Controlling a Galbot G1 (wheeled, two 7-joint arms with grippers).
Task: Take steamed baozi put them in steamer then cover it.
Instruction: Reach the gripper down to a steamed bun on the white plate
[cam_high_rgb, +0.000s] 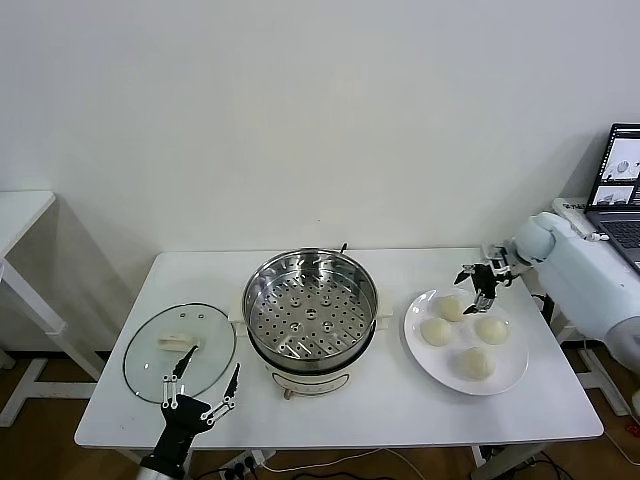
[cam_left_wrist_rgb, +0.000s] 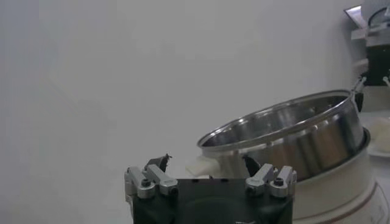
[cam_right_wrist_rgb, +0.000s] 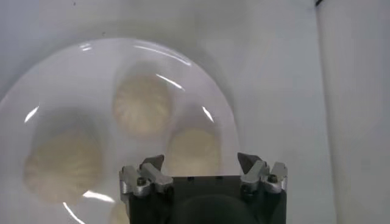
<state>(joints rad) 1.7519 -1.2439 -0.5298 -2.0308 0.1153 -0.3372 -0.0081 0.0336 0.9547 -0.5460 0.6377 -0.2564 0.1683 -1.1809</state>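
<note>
Several cream-white steamed baozi lie on a white plate (cam_high_rgb: 417, 348) at the table's right; the farthest one (cam_high_rgb: 449, 308) sits just below my right gripper (cam_high_rgb: 478, 283), which hovers open over the plate's far edge. In the right wrist view that baozi (cam_right_wrist_rgb: 194, 152) shows between the spread fingers of the right gripper (cam_right_wrist_rgb: 201, 161), apart from them. The steel steamer (cam_high_rgb: 310, 310) stands uncovered in the middle, its perforated tray bare. The glass cover (cam_high_rgb: 180, 350) lies flat on the table to its left. My left gripper (cam_high_rgb: 205, 385) is open and empty near the front edge beside the cover, facing the back wall.
A laptop (cam_high_rgb: 620, 190) stands on a surface past the table's right end, behind my right arm. A second white table (cam_high_rgb: 20, 215) is off to the far left. A white wall backs the table.
</note>
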